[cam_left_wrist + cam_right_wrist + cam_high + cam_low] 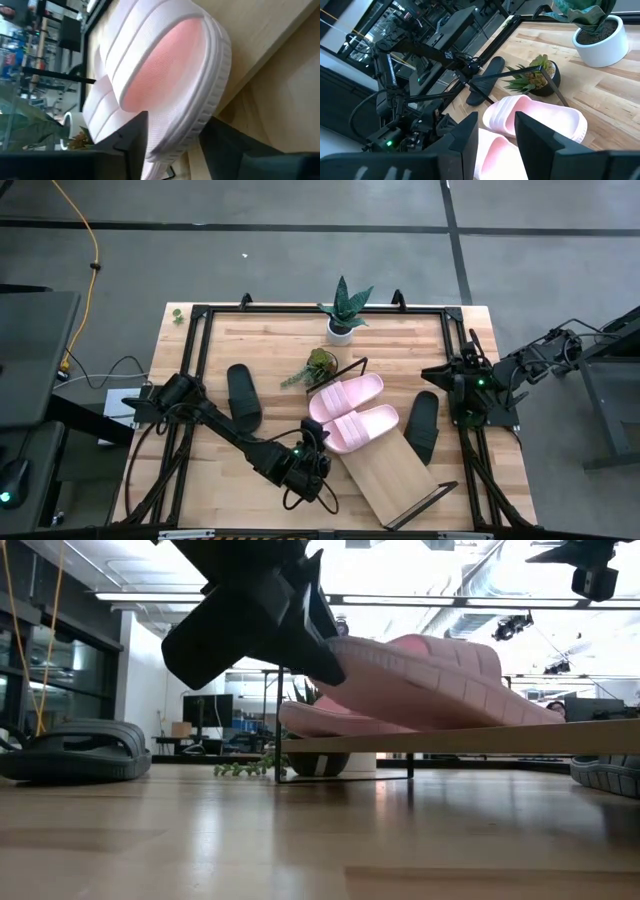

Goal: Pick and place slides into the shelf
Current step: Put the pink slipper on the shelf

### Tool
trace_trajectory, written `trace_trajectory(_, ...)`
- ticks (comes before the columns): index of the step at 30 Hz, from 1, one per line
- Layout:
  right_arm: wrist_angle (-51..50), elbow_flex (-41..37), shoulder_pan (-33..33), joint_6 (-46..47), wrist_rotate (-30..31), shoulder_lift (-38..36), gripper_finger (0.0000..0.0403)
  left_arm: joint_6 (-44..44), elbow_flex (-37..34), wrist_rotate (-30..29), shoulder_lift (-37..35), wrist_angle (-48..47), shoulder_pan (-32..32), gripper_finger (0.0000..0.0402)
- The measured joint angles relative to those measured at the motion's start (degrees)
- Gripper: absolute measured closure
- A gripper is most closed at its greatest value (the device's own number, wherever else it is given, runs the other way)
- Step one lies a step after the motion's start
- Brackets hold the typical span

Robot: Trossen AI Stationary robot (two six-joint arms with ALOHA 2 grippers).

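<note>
Left gripper (312, 442) fingers parted around second pink slide's (362, 427) toe end, now on shelf (400, 478) beside first; releasing. Next: back off, fetch black slide (243, 394). Right gripper (447, 375) waits, parted, empty.

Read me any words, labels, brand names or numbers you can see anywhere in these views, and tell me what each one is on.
None can be read.
Pink slides, black slides, shelf, white pot: no print shows.
Background screens in the low view: too small and blurred to read.
</note>
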Motion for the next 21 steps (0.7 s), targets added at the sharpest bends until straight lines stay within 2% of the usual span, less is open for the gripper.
trace_trajectory(7, 0.06, 0.00, 0.00, 0.02, 0.00, 0.00, 0.0284, -2.23, 0.00, 7.98, 0.00, -0.25, 1.44, 0.0206)
trace_trajectory(15, 0.06, 0.00, 0.00, -0.03, -0.02, 0.00, 0.0284, -3.98, 0.00, 8.94, 0.00, -0.39, 1.42, 0.0204)
trace_trajectory(21, 0.05, 0.00, 0.00, -0.13, -0.09, 0.00, 0.0284, -8.97, 0.00, 12.93, 0.00, -1.51, 2.01, 0.0204)
